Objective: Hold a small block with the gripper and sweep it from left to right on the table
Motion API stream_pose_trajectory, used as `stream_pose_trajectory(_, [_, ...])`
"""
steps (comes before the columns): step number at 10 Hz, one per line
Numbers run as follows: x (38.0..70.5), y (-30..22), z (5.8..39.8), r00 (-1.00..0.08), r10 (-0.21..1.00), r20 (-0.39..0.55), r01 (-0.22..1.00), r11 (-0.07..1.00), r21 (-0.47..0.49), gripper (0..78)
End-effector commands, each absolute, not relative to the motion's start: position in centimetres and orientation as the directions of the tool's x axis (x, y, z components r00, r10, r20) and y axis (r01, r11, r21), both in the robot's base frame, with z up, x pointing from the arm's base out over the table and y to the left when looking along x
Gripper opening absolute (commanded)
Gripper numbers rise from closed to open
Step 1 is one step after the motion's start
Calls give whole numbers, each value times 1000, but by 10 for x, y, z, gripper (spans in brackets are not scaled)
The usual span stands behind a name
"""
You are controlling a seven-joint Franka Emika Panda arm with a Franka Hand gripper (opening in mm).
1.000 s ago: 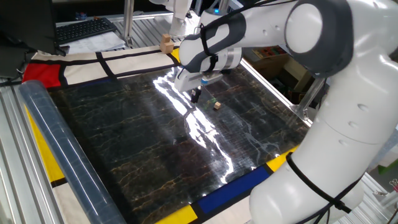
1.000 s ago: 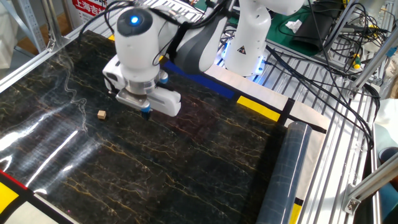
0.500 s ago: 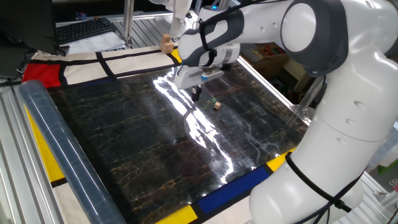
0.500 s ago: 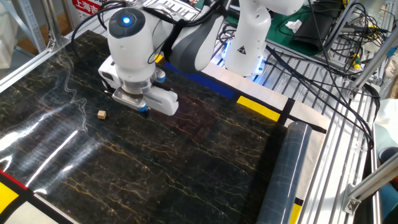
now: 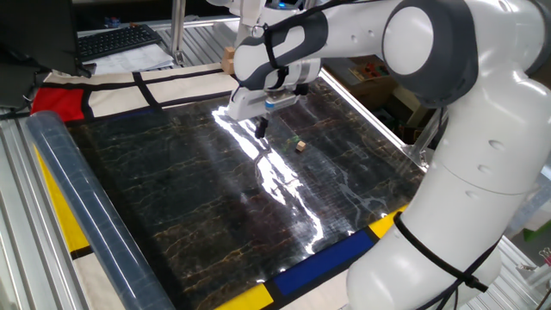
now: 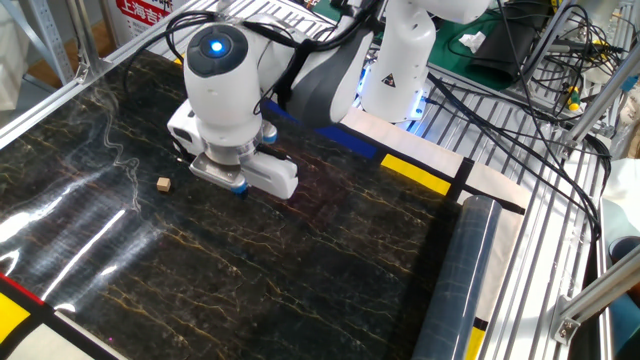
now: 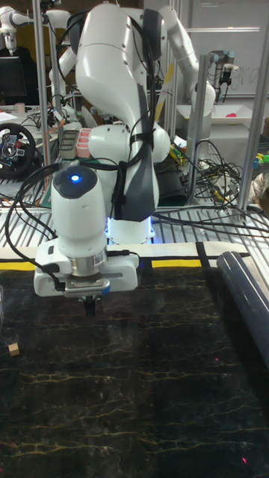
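Small block [image 5: 300, 145], just one, lies on the table [image 5: 189, 215] near the single tool [image 5: 262, 131], whose fingers are closed.

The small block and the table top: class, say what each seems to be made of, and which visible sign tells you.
The small block looks like unfinished wood: light tan, matte, no glare. The table is covered by a glossy black sheet with brownish veins like marble; the bright streaks of reflected light show a smooth finish, probably printed plastic rather than stone, though that stays uncertain.
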State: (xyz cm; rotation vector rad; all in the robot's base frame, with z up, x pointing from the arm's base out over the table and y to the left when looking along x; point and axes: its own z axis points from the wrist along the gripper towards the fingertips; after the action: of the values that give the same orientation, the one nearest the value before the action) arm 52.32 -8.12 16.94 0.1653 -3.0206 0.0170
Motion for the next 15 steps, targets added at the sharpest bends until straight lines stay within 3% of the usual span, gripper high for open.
stream_pose_trajectory(1, [524,-82,170,-989,-43,139,-46,999,-19,0])
stream_pose_trajectory(7, [522,-85,162,-991,-70,116,-74,997,-31,0])
stream_pose_trajectory(10, [534,-128,146,-987,-127,101,-129,991,-22,0])
stream_pose_trajectory(15, [533,-207,164,-976,-188,111,-191,981,-18,0])
